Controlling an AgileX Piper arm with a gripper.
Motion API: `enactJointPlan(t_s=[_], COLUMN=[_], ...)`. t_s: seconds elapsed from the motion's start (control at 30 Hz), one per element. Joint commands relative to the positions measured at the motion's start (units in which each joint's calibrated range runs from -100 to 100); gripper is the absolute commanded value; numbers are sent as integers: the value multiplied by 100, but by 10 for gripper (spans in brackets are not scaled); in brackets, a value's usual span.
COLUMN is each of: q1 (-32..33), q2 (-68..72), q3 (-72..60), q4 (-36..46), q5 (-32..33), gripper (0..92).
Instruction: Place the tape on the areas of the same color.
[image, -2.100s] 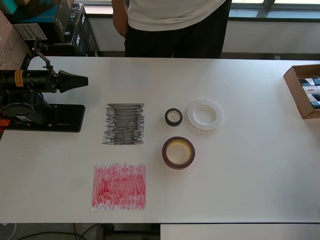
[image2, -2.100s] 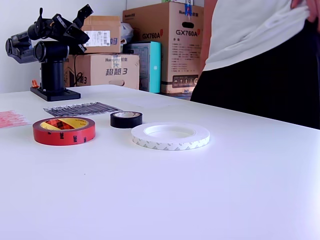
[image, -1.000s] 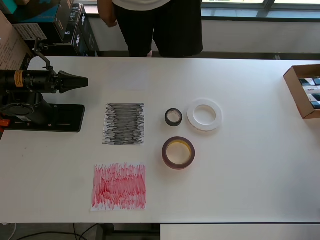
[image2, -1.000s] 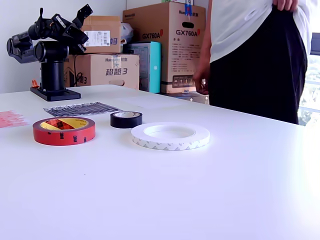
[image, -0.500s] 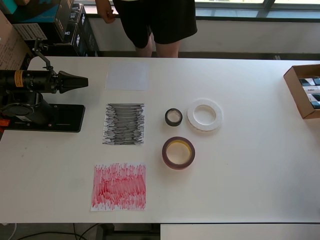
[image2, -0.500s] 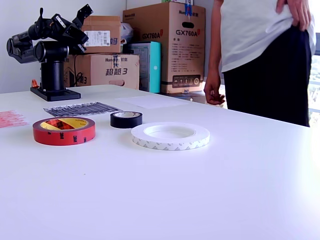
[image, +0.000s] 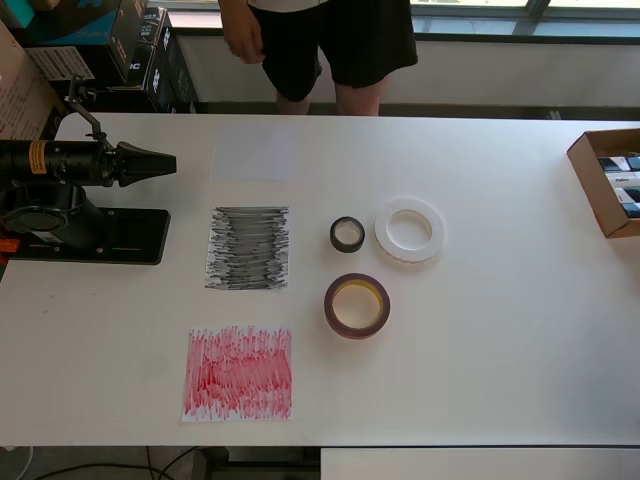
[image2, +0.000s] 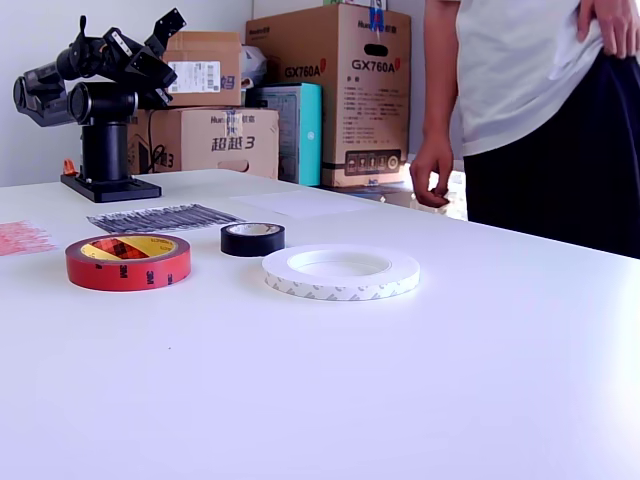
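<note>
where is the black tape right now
In the overhead view the black tape lies flat near the table's middle, between the black patch on its left and the white tape on its right, with the red tape just below.

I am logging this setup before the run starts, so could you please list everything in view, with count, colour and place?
black tape roll: 1, black, mid-table, just right of the black patch in the overhead view
white tape roll: 1, white, flat, right of the black roll
red tape roll: 1, dark red with yellowish core, below the other two
black patch: 1, scribbled black, left of the rolls
red patch: 1, scribbled red, near the table's lower edge
white sheet: 1, white, faint, above the black patch
cardboard box: 1, brown, open, right table edge
stacked boxes: several, brown and teal, behind the table
person: 1, white shirt, dark shorts, far side
hand: 1, black, parked over the table's left end, apparently shut
</note>
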Motion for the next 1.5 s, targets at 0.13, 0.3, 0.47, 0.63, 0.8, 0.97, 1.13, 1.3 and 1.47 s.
enactJointPlan(t_s=[0.13, 0.3, 0.47, 0.63, 0.8, 0.97, 1.13, 1.3, 1.47], q1=[-4, 36, 36, 43, 43, 4, -67, -75, -43], q2=[-31, -31, -12, 185, 1204, 2607, 4085, 5030, 5685], q3=[-32, -32, -50, -159, -877, -1749, -2740, -3821, -4820], q4=[14, 14, 56, 98, 98, 98, 98, 98, 743], q5=[-47, -39, -39, -64, -31, -31, -23, 485, 894], gripper=[3, 2, 2, 2, 5, 6, 6, 6, 7])
